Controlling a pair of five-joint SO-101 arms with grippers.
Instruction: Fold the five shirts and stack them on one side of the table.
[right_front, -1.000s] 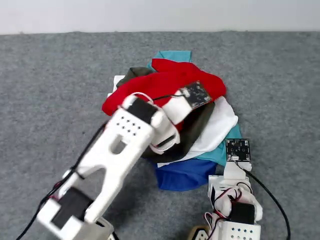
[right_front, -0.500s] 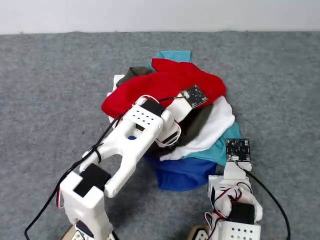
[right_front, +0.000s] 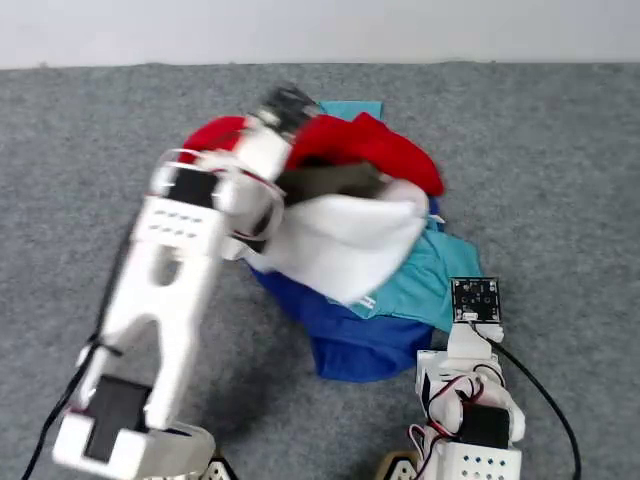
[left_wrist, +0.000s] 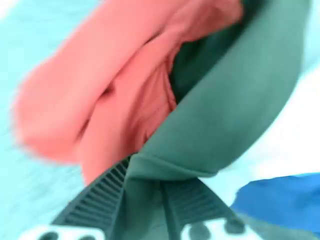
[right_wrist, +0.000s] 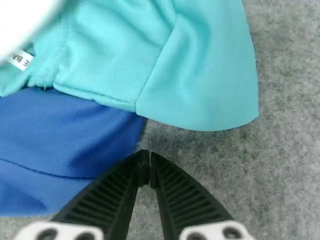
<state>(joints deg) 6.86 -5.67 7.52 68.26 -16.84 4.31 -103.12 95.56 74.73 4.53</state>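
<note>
Left gripper (left_wrist: 150, 176) around dark shirt (left_wrist: 225, 110); grey table (right_front: 560, 150), white wall (right_front: 320, 30).

A grey, felt-like covering (right_front: 560, 150) lies over the worktop, and its speckled, rough nap shows plainly in the right wrist view (right_wrist: 285, 165). Along the worktop's far edge stands a plain white wall (right_front: 320, 30). It meets the grey in a nearly straight line across the high view.
</note>
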